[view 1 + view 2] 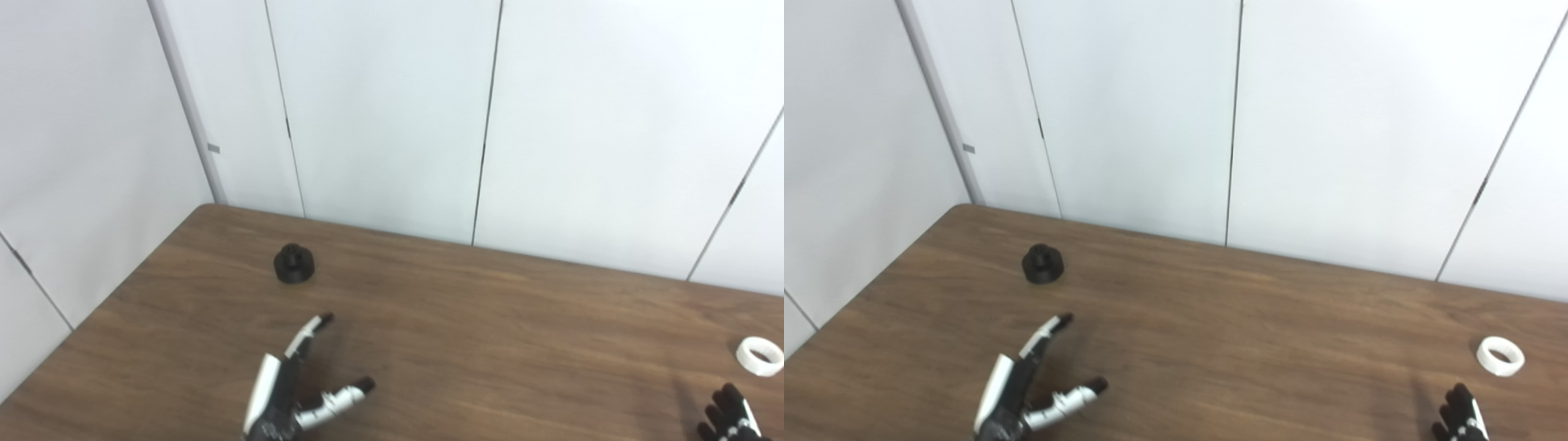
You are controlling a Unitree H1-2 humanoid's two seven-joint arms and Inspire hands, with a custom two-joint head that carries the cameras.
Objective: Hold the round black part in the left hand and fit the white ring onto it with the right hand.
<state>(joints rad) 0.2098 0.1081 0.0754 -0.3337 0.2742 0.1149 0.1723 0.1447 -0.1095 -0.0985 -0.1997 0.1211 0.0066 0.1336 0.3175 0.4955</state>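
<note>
Opening reach, by the look of it: nothing picked up yet, both parts lying loose on the brown table (pixel 465 318). The left hand (pixel 294 392) hovers low over the wood w/ fingers and thumb spread wide apart, holding nothing and touching neither part; whether it brushes the tabletop can't be told. The round black part (pixel 294 263) sits upright ahead of that hand and slightly to its left, near but clearly apart from the fingertips, its small raised hub pointing up. The right hand (pixel 729 419) shows only as dark fingertips at the bottom edge, so whether it's spread or curled can't be told; it holds nothing visible. The white ring (pixel 759 356) lies flat just ahead of it, a little to its right, apart from the fingers. Next move likely calls for the left hand to go fwd and close around the black part's rim, leaving the hub free, while the right hand reaches fwd to pinch the ring.
</note>
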